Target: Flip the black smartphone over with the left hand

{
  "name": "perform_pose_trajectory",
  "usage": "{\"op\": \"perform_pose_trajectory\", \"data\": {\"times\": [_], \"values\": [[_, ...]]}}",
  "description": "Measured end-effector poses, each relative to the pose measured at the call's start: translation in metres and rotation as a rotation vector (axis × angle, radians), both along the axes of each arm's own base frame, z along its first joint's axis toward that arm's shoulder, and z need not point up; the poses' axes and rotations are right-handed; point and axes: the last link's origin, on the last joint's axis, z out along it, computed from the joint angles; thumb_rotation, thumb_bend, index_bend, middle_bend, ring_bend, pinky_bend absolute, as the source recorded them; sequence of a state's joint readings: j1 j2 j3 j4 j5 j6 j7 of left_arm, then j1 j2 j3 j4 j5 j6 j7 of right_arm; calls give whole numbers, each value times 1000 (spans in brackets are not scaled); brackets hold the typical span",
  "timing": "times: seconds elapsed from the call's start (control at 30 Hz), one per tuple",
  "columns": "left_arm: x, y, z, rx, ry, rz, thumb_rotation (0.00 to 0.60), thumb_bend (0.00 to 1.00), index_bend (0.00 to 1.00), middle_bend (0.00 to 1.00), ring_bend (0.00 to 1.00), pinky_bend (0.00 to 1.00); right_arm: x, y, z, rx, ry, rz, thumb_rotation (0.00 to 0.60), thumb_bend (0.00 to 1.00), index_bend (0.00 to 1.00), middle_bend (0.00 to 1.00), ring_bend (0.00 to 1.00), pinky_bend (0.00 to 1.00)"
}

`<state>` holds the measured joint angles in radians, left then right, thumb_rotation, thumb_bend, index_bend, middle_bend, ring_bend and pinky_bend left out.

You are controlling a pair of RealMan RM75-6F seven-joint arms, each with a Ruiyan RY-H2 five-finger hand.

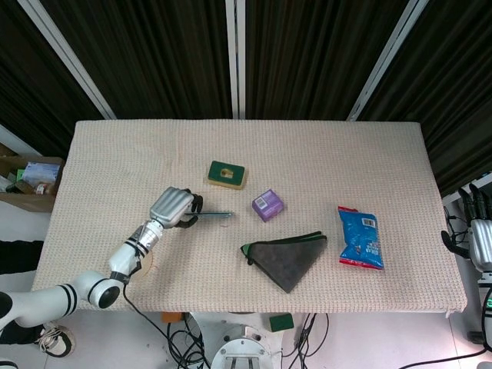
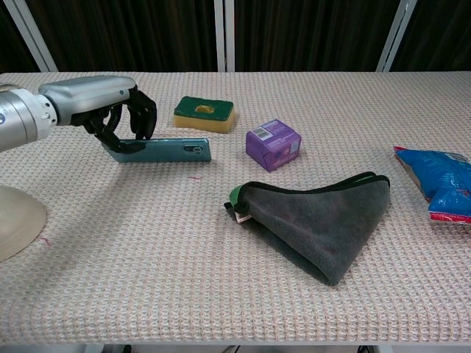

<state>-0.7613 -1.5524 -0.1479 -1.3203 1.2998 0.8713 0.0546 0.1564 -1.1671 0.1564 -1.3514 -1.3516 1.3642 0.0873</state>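
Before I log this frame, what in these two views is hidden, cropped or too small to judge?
- Smartphone: the left robot hand covers its near end in both views; the head view shows it only edge-on.
- Right robot hand: at the head view's right edge, absent from the chest view; finger pose unclear.
- Blue snack bag: cut by the chest view's right edge.
- Purple box: print too small to read.

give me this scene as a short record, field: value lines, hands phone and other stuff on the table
left hand: grips the smartphone at its left end
smartphone: raised on its long edge, tilted, back with camera facing the chest view
right hand: off the table's right edge, holds nothing
sponge: behind the phone, apart
purple box: right of the phone
grey cloth: folded, near front
blue packet: far right
flip: midway, not yet laid down
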Motion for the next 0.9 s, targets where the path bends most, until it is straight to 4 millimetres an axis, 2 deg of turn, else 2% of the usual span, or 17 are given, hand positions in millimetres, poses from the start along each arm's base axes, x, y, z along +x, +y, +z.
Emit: {"op": "perform_pose_trajectory", "data": {"times": [0.23, 0.3, 0.33, 0.4, 0.47, 0.5, 0.6, 0.7, 0.8, 0.9], "values": [[-3, 23, 2, 28, -11, 57, 600, 814, 562, 575, 475, 652, -2, -2, 0, 2, 0, -6, 600, 311, 0, 0, 0, 0], [-5, 30, 1, 36, -8, 77, 600, 799, 495, 547, 461, 640, -2, -2, -1, 2, 0, -7, 600, 311, 0, 0, 0, 0], [-7, 34, 1, 43, -5, 89, 600, 780, 405, 494, 423, 606, -2, -2, -1, 2, 0, -7, 600, 311, 0, 0, 0, 0], [-10, 39, -1, 49, 8, 108, 600, 713, 155, 248, 229, 422, -3, -2, 0, 1, 1, -10, 600, 311, 0, 0, 0, 0], [-13, 42, -3, 35, 30, 116, 600, 606, 25, 42, 59, 254, -4, -2, 0, 0, 0, -13, 600, 312, 0, 0, 0, 0], [-13, 41, -5, 26, 35, 116, 600, 553, 11, 9, 24, 221, -4, -2, 0, -1, 1, -15, 600, 312, 0, 0, 0, 0], [-14, 41, -5, 44, 41, 96, 600, 393, 0, 0, 0, 188, -5, -2, 1, -6, 1, -17, 600, 312, 0, 0, 0, 0], [-12, 41, 6, 133, 25, 46, 600, 229, 0, 0, 0, 185, -6, -1, 1, -12, 3, -12, 600, 312, 0, 0, 0, 0], [-12, 36, 26, 249, 7, -16, 600, 102, 4, 22, 0, 186, -6, 1, 1, -13, 8, -6, 600, 312, 0, 0, 0, 0], [-20, 19, 50, 348, 1, -60, 600, 51, 21, 45, 0, 186, -6, 6, -1, -9, 23, 0, 600, 311, 0, 0, 0, 0]]}}
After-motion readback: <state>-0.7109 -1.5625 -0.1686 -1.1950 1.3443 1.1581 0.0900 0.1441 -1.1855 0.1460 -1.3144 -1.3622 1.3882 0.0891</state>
